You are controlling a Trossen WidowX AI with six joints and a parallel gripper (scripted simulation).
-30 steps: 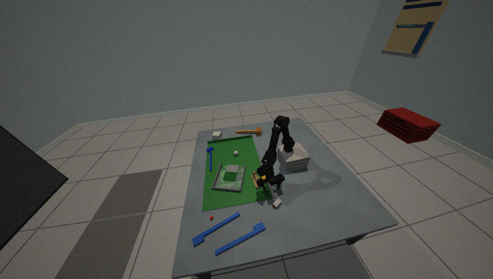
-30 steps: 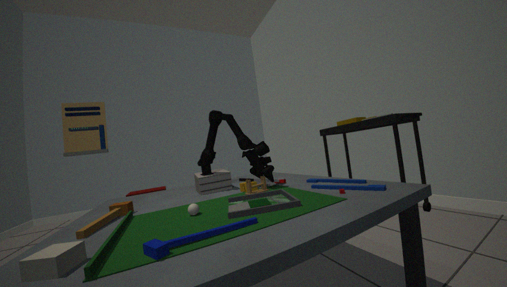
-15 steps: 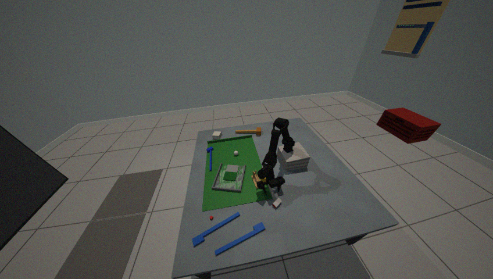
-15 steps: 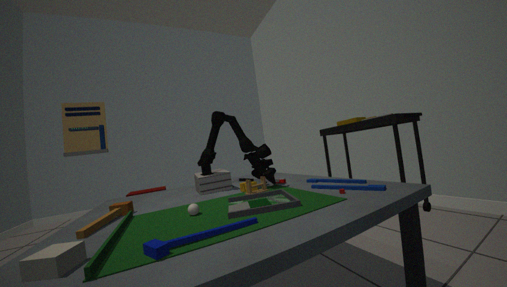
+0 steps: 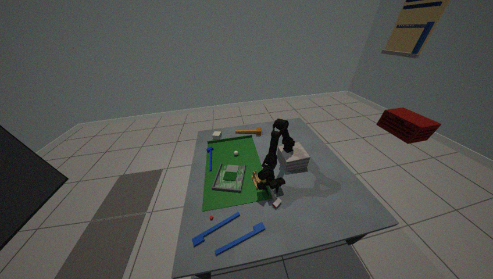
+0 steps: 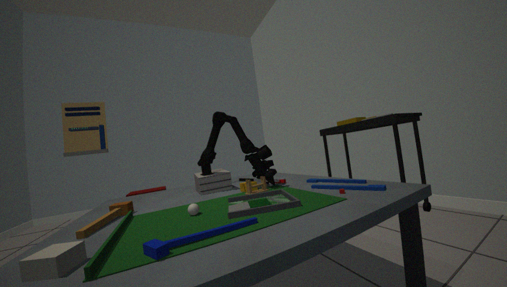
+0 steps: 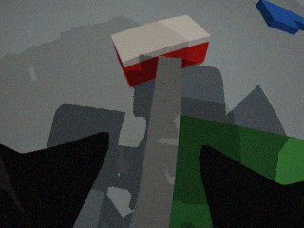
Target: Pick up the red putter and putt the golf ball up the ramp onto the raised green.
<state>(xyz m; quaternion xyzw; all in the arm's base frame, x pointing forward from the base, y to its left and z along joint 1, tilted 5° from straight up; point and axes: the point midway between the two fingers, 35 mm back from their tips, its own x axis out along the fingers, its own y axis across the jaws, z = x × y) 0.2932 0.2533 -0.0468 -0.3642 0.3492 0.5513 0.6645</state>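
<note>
I see the claw low over the surface, at the mat's corner on the side of the arm's base. In the wrist view its two dark fingers stand on both sides of the putter, with the grey shaft running between them. There is a visible gap on each side of the shaft, so the claw is partly apart and does not clamp anything.

The putter lies with its handle end raised. Its red head with the white top rests on the bare surface just beyond the mat's edge, and the shaft goes back under the claw over the green corner. A small wooden stand is just beside the claw.

The ball sits on the mat, well apart from the claw. Between the two is the raised green with its grey frame.
</note>
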